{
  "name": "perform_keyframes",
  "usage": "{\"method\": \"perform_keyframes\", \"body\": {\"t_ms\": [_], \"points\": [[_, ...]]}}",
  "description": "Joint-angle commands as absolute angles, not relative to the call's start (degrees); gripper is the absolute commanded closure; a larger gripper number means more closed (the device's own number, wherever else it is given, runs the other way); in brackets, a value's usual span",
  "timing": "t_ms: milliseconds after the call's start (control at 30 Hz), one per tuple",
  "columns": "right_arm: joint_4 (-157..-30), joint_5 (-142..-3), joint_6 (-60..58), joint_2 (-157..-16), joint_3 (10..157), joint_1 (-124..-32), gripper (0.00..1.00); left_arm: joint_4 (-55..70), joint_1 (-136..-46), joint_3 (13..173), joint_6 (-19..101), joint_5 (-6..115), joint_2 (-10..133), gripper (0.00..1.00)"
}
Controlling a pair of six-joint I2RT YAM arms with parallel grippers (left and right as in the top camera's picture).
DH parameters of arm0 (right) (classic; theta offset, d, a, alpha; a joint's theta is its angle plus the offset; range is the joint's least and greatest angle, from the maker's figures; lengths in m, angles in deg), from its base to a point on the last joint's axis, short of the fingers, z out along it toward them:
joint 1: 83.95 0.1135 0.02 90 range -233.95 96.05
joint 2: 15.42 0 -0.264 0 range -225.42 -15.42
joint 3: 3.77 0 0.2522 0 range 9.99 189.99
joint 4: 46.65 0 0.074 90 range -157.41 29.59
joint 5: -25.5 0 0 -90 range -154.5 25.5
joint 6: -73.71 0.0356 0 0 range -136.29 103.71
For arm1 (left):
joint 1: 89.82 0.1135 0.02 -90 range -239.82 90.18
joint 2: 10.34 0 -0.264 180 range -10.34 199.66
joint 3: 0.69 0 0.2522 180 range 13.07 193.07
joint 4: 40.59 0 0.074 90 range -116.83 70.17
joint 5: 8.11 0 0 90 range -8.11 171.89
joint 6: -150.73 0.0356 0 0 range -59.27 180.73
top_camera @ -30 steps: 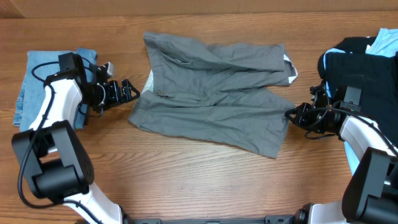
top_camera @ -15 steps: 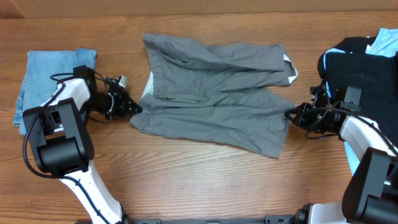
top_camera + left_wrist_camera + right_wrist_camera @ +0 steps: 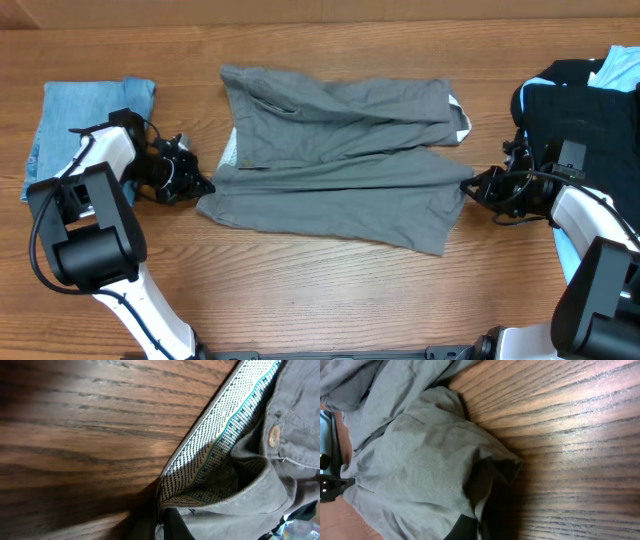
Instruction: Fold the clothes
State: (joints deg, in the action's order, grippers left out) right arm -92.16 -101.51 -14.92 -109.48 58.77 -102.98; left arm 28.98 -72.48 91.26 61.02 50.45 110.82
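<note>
Item: grey shorts (image 3: pixel 335 160), one piece, lying spread and creased at the middle of the wooden table (image 3: pixel 300 300), waist end to the left, leg hems to the right. Left edge: the waistband is turned open and shows a pale checked lining (image 3: pixel 220 445) with a teal stripe, with a button (image 3: pixel 273 436) just beside it. Left gripper (image 3: pixel 200 183): pinched together on the lower waist corner, low on the wood; in the left wrist view fabric sits against a dark finger (image 3: pixel 177 524). Right gripper (image 3: pixel 472 185): clamped on the right edge, well above the lower right corner, with cloth bunched over its finger (image 3: pixel 465 529) and bare wood alongside. Lower edge: runs slightly downhill from left to right, with a broad band of bare wood between it and the near side of the table. Upper edge: near the far side of the table, with only a thin strip of wood beyond it. Left neighbour: a faded-blue denim piece (image 3: pixel 80 120), folded, apart from the shorts with the left arm between them. Right neighbour: a black piece (image 3: pixel 570 110) heaped at the table edge with a light-blue piece (image 3: pixel 622 65) on top, near the hems but not touching them.
</note>
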Motion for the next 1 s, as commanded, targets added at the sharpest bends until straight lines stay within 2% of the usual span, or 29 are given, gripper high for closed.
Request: {"method": "perform_keyframes", "body": {"t_ms": [0, 100, 133, 233, 300, 333, 367, 400, 433, 467, 500, 667, 967], "points": [[-91.1, -97.4, -14.5, -108.8, 61.3, -103.9, 0.39, 27.9, -70.4, 92.0, 57.9, 58.6, 110.3, 0.94], [-93.3, -97.2, -14.0, -108.7, 64.6, -104.0, 0.02, 28.7, -70.4, 94.7, 58.0, 54.0, 109.3, 0.88], [-95.8, -96.9, -14.0, -108.7, 67.4, -104.0, 0.0, 28.8, -70.5, 96.1, 58.2, 51.5, 107.8, 0.85], [-106.9, -96.9, -13.5, -108.7, 75.8, -103.4, 0.0, 28.6, -71.1, 98.4, 58.4, 50.4, 101.7, 0.67], [-115.8, -96.9, -14.0, -108.7, 80.1, -102.0, 0.02, 28.4, -72.2, 99.0, 58.6, 50.4, 96.4, 0.46], [-119.0, -96.9, -14.9, -108.7, 81.1, -101.2, 0.07, 28.6, -73.0, 99.0, 59.2, 50.6, 94.0, 0.41], [-123.0, -96.9, -16.1, -108.7, 81.7, -99.8, 0.17, 29.1, -74.2, 99.0, 59.5, 51.8, 91.8, 0.31], [-125.3, -96.3, -16.5, -108.6, 81.7, -98.7, 0.29, 30.0, -75.7, 99.0, 59.5, 53.6, 90.1, 0.21], [-127.4, -94.2, -16.5, -108.7, 81.5, -97.4, 0.51, 30.9, -77.0, 99.0, 59.4, 55.3, 89.1, 0.1], [-128.6, -92.7, -16.5, -108.7, 81.1, -96.2, 0.62, 31.6, -78.4, 99.0, 59.4, 56.6, 88.6, 0.0], [-128.9, -91.5, -16.4, -108.7, 79.8, -94.5, 0.71, 32.5, -80.0, 99.0, 59.1, 58.0, 88.5, 0.0], [-125.5, -88.9, -14.0, -108.7, 73.0, -91.4, 0.72, 34.6, -84.5, 98.9, 59.0, 61.5, 89.3, 0.0], [-116.3, -91.3, -13.9, -108.7, 65.1, -90.4, 0.69, 34.6, -84.7, 98.9, 59.0, 61.6, 89.3, 0.0]]}}
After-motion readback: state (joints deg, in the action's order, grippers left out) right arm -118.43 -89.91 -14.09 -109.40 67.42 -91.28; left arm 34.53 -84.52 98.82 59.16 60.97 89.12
